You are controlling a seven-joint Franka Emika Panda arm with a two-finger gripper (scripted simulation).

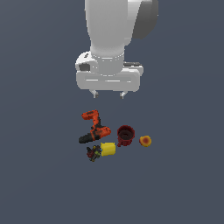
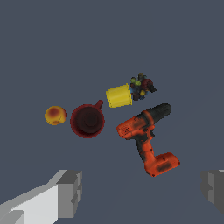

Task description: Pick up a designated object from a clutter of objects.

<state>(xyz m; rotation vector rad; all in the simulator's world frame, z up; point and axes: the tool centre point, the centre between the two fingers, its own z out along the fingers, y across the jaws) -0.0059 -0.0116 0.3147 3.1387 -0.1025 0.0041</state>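
The yellow-orange ball with a red patch [image 1: 145, 141] lies on the grey floor at the exterior view's right end of the clutter, just beside the dark red mug [image 1: 125, 135]. It also shows in the wrist view [image 2: 55, 115], next to the mug [image 2: 88, 120]. My gripper [image 1: 108, 94] hangs high above the clutter, open and empty, over the drill's far end. In the wrist view its fingers [image 2: 70, 192] stand wide apart, with the gripper [image 2: 142, 190] holding nothing.
An orange-and-black power drill [image 1: 93, 127] lies at the exterior view's left of the mug. A yellow cylinder [image 1: 107, 149] and a small dark multicoloured item [image 1: 93, 153] lie in front of them. All rest on a plain grey floor [image 1: 183, 183].
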